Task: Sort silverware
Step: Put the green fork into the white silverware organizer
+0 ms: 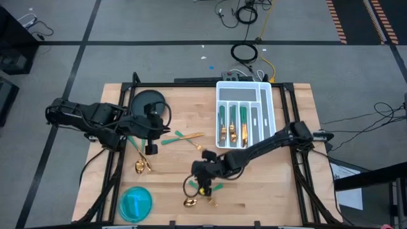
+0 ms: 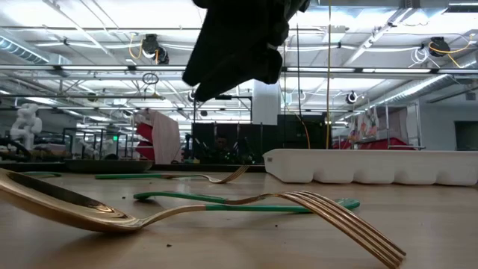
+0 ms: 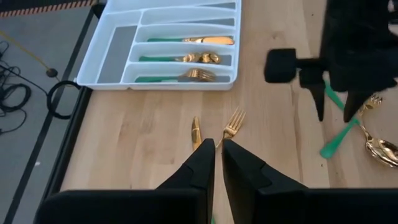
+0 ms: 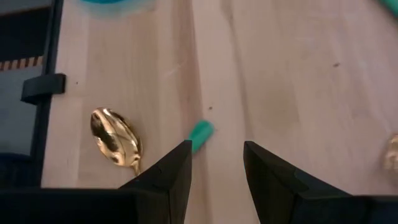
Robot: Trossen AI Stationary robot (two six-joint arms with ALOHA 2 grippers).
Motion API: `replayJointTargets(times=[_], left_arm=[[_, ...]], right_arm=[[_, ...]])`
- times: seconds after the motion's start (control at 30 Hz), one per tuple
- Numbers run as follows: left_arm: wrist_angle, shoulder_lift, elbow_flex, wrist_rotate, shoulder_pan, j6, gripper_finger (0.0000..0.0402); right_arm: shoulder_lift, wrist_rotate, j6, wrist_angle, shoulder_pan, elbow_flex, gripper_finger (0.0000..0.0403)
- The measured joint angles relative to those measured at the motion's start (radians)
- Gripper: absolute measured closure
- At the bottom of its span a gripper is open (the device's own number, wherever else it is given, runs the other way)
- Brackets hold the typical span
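Gold silverware with green handles lies scattered on the wooden table. A fork and a knife lie mid-table; they also show in the left wrist view, the fork and the knife. A spoon and another piece lie at the left. A spoon and a green handle end lie near the front. My left gripper is shut, high above the table. My right gripper is open above the green handle end, beside the spoon. The white tray holds sorted pieces.
A dark round plate sits at the far left and a blue dish at the near left corner. In the low view, a spoon and a fork lie close in front, with the tray behind them at the right.
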Motion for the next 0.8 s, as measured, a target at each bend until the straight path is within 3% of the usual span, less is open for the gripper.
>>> replayJointTargets(times=[0.27, 0.47, 0.8], left_arm=[[0.11, -0.027, 0.0, 0.001, -0.006, 0.023, 0.0363], [0.181, -0.103, 0.0, 0.004, -0.046, 0.073, 0.0363], [0.143, -0.211, 0.0, 0.015, -0.084, 0.085, 0.0363]], right_arm=[[0.127, 0.036, 0.089, -0.181, 0.063, 0.117, 0.0266], [0.164, 0.036, 0.194, -0.161, 0.093, 0.145, 0.0266], [0.174, 0.092, 0.334, -0.114, 0.091, 0.163, 0.0266]])
